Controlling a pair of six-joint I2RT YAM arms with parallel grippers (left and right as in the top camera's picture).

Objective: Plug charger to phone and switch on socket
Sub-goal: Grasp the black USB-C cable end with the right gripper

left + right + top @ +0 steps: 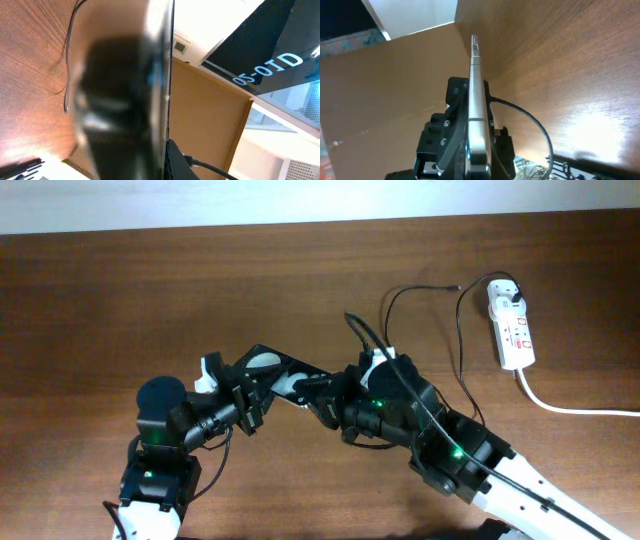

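Brown wood grain is filling the overhead view, and we are looking down at a table (120, 290) where both arms are meeting near the middle. The phone (275, 372) is sitting between them, tilted, its glossy black face showing two white round spots. We are seeing the left gripper (245, 392) holding the phone's left end with its jaws clamped on it. In the left wrist view the phone (168, 75) is appearing edge-on as a thin vertical line beside a blurred dark finger (110, 100).

The right gripper (322, 392) is pressing in at the phone's other end, with its jaws clamped on it. In the right wrist view the phone (476, 90) is running up the centre as a narrow silver edge, with black gripper parts on both sides of it.

The charger (459, 340) is trailing as a thin black cable, looping over the wood from the right arm toward the socket (512, 332). The socket is lying well apart from the phone, near the far right of the table, with its thick white cord (560, 405) running off to the right. The connector tip is not touching the phone.
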